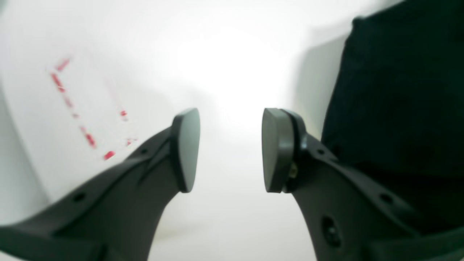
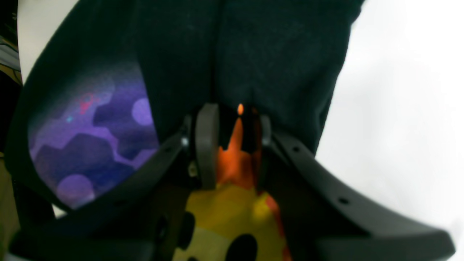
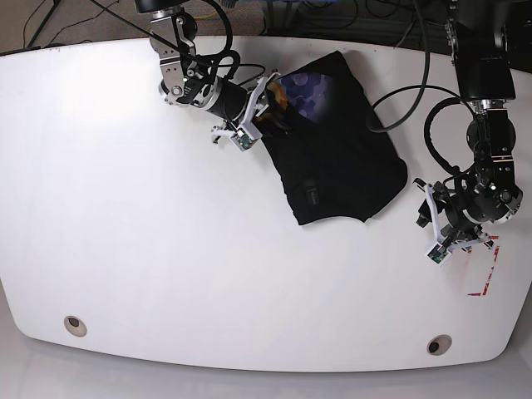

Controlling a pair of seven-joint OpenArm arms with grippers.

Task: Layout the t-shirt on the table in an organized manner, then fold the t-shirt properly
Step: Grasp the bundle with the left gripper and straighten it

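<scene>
The black t-shirt [image 3: 337, 158] lies bunched on the white table [image 3: 166, 249], right of centre and toward the far edge. My right gripper [image 3: 268, 101] is at the shirt's far left corner, shut on a fold of it. In the right wrist view the right gripper [image 2: 235, 145] has orange print pinched between its jaws, with black t-shirt cloth [image 2: 253, 54] beyond and the purple patch [image 2: 94, 137] to the left. My left gripper [image 3: 439, 229] hovers right of the shirt, apart from it. In the left wrist view the left gripper [image 1: 232, 148] is open and empty, with the t-shirt [image 1: 398, 90] to its right.
A red rectangular marking [image 3: 489, 270] sits near the table's right edge, beside the left arm, and shows as red marking [image 1: 83, 112] in the left wrist view. Two small round holes [image 3: 75, 324] [image 3: 439, 344] lie near the front edge. Cables hang behind the far edge.
</scene>
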